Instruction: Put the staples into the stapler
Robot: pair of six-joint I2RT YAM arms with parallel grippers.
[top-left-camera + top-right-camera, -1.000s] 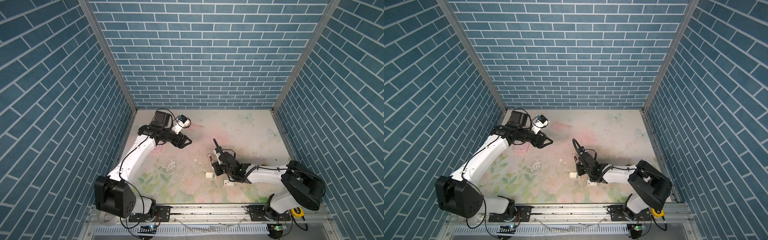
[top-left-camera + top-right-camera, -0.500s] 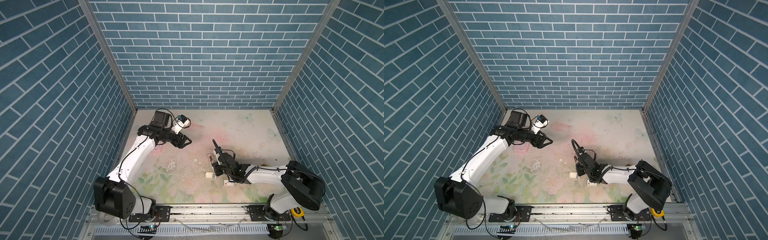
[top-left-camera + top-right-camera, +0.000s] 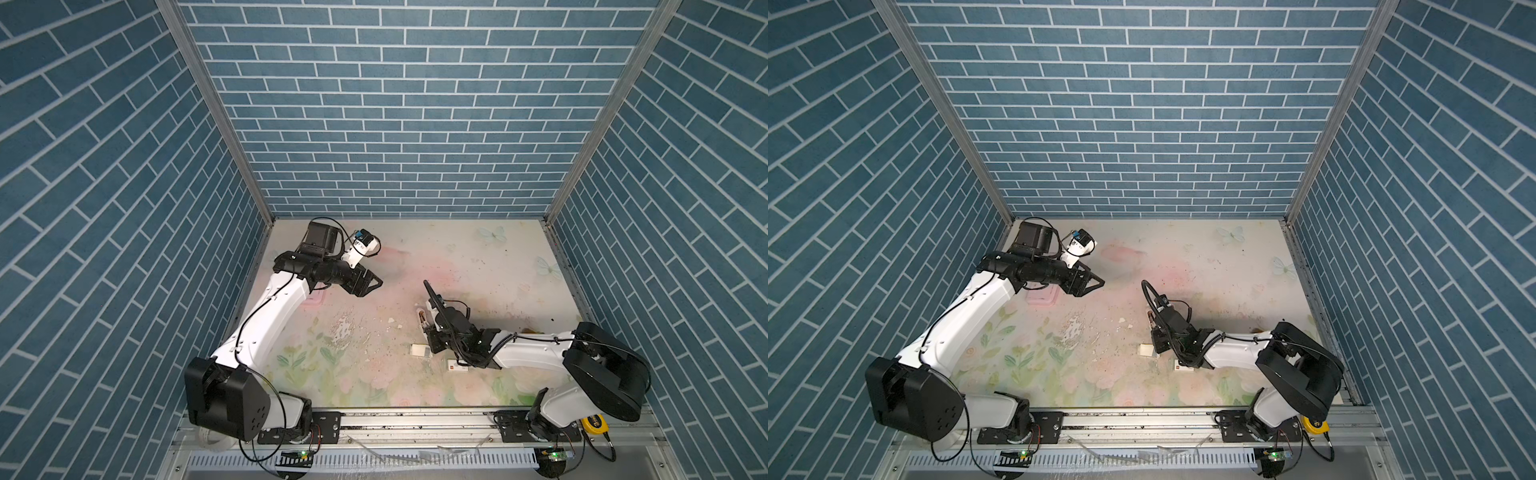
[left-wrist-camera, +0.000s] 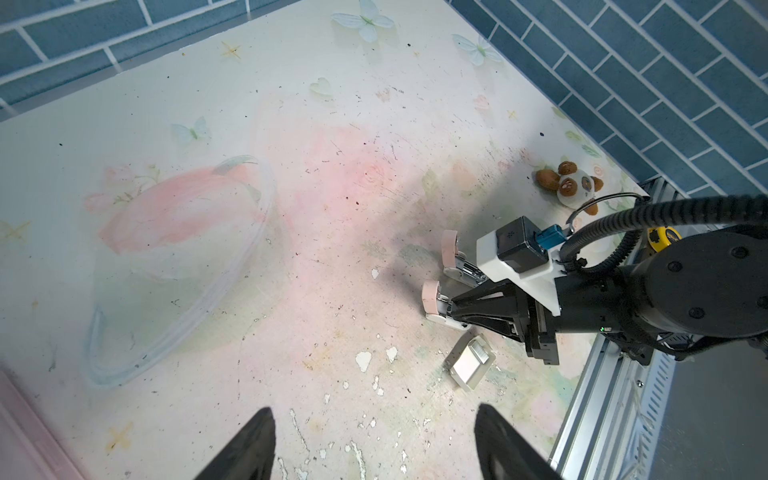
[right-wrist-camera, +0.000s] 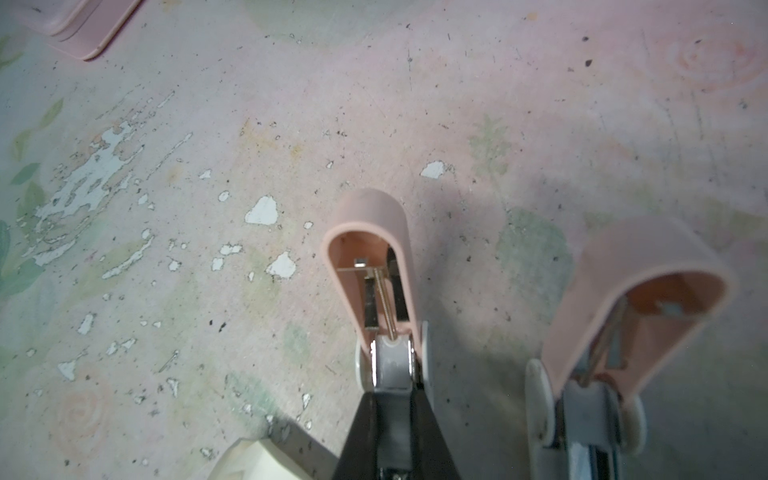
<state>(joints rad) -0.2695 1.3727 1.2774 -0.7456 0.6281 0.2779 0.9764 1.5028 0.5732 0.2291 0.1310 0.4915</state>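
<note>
The pale flowered surface (image 3: 457, 257) is scuffed, with paint flaked off near the middle. The left tool (image 3: 371, 287) hangs above its far left part, jaws apart and holding nothing. A bowl-like shape is printed on the surface. The right tool (image 5: 392, 395) is low near the middle, clamped on the grey rear end of a small pink stapler (image 5: 370, 232), whose lid is swung open. A second stapler (image 5: 648, 270), also open, lies just beside it. A little panda toy (image 4: 571, 187) sits farther right. A white card tray (image 4: 467, 372) lies near the right tool. In it lie the staples (image 4: 479, 354), a short grey strip.
</note>
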